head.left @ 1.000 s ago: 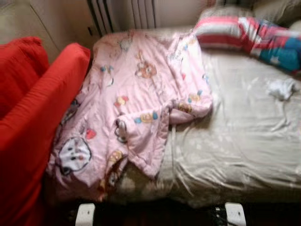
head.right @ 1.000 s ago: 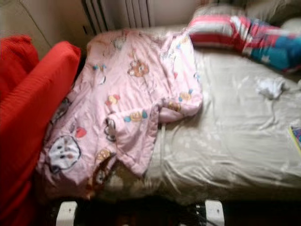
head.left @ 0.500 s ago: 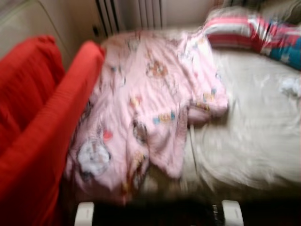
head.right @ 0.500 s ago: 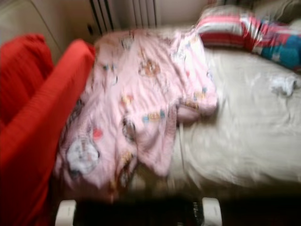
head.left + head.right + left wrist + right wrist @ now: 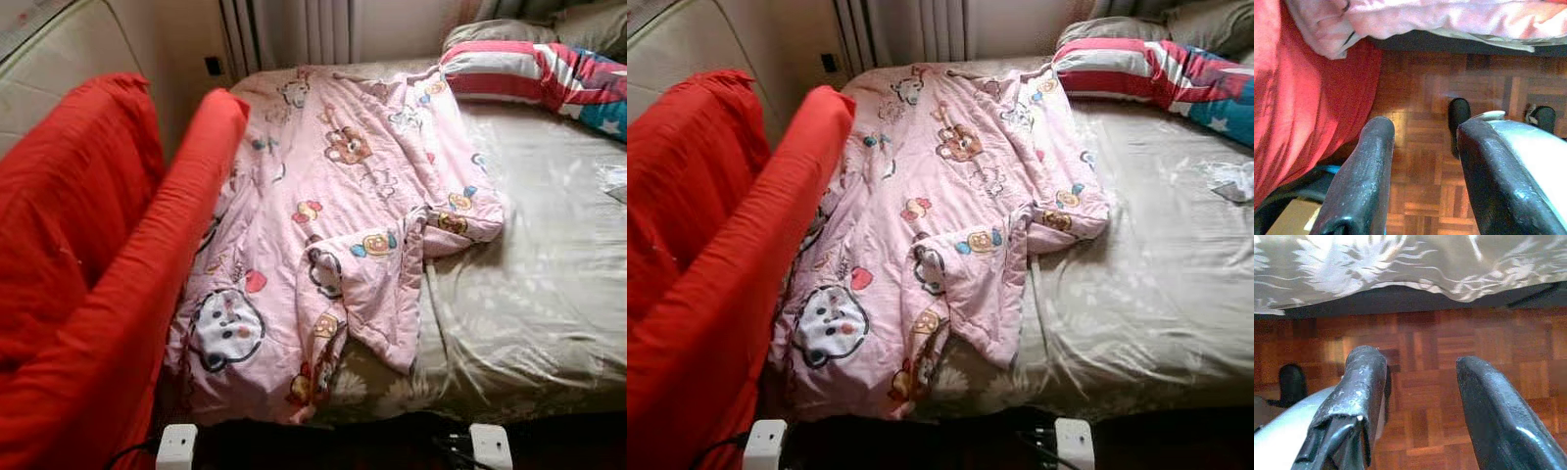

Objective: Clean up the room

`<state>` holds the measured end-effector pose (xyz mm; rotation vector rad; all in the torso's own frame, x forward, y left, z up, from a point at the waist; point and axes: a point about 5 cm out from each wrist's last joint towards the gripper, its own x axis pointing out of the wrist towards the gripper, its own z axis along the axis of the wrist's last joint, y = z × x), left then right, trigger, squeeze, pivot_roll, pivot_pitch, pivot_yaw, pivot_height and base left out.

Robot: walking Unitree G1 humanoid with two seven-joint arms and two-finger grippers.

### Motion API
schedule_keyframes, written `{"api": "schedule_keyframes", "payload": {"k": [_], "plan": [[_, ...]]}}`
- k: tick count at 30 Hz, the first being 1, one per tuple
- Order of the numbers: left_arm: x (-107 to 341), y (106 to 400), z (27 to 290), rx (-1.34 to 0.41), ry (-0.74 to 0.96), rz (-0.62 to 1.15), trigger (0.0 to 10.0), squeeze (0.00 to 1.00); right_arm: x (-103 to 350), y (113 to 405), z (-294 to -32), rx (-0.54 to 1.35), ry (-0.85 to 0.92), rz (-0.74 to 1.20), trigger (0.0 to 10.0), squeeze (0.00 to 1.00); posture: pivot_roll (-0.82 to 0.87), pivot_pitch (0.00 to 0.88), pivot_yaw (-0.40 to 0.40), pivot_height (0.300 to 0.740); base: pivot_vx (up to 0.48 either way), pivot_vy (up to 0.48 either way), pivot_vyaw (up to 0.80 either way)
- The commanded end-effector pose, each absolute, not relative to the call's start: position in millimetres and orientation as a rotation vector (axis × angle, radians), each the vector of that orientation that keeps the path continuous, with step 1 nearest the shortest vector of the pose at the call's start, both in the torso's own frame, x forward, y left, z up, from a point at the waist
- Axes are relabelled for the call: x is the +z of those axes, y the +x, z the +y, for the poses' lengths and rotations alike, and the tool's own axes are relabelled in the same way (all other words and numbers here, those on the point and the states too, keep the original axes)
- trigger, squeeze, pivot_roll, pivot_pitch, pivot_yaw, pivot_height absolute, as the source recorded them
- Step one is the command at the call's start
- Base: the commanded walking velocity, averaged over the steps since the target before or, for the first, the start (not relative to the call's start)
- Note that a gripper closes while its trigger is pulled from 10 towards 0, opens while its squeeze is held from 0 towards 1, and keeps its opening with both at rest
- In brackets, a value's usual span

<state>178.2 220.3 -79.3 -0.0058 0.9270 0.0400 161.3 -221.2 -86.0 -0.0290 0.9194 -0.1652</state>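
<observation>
A rumpled pink cartoon-print blanket (image 5: 333, 225) lies across the left half of the bed (image 5: 549, 284), one corner hanging over the near edge. A striped red, white and blue pillow (image 5: 539, 73) rests at the back right, and a small white crumpled item (image 5: 1232, 180) sits on the beige sheet at the right. My left gripper (image 5: 1422, 161) hangs open over the parquet floor beside the red cover, with nothing between its fingers. Open as well, my right gripper (image 5: 1420, 396) hangs above the floor below the bed's edge.
A red-covered sofa or chair (image 5: 88, 274) stands tight against the bed's left side. A grey curtain and a wall socket (image 5: 213, 66) are behind the bed. Parquet floor (image 5: 1425, 347) runs under the bed's front edge.
The whole picture has shifted right and sharpened: the camera turned left, so more of the red furniture shows. The blanket and pillow lie as before.
</observation>
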Motion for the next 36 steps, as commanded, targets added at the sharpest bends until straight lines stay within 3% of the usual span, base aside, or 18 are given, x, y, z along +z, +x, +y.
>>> {"api": "schedule_keyframes", "payload": {"k": [1, 11, 24, 30, 36], "plan": [[-83.5, 169.0, 221.6, 0.041, -0.012, 0.960, 10.0, 0.00, -89.1, 154.9, -219.6, -0.155, -0.029, 0.942, 10.0, 0.00, -0.06, 0.155, 0.061, 0.738, 0.000, 0.000, 0.49], [-83.1, 169.9, 221.3, 0.041, -0.022, 0.956, 10.0, 0.00, -89.7, 154.7, -217.5, -0.155, -0.018, 0.943, 10.0, 0.00, -0.06, 0.161, 0.064, 0.738, 0.000, 0.000, 0.72], [-83.0, 170.4, 220.4, 0.043, -0.038, 0.952, 10.0, 0.00, -90.1, 156.3, -211.5, -0.165, -0.003, 0.935, 10.0, 0.00, -0.06, 0.167, 0.058, 0.738, 0.000, 0.000, 0.00], [-83.3, 170.0, 219.7, 0.045, -0.045, 0.952, 10.0, 0.00, -86.6, 170.1, -199.2, -0.148, -0.008, 0.910, 10.0, 0.00, -0.06, 0.161, 0.045, 0.738, 0.000, 0.000, 0.00], [-84.0, 170.7, 215.1, 0.059, -0.072, 0.944, 10.0, 0.00, -79.5, 182.9, -204.8, -0.121, -0.044, 0.869, 10.0, 0.00, -0.08, 0.149, 0.008, 0.738, 0.000, 0.000, 0.00]]}}
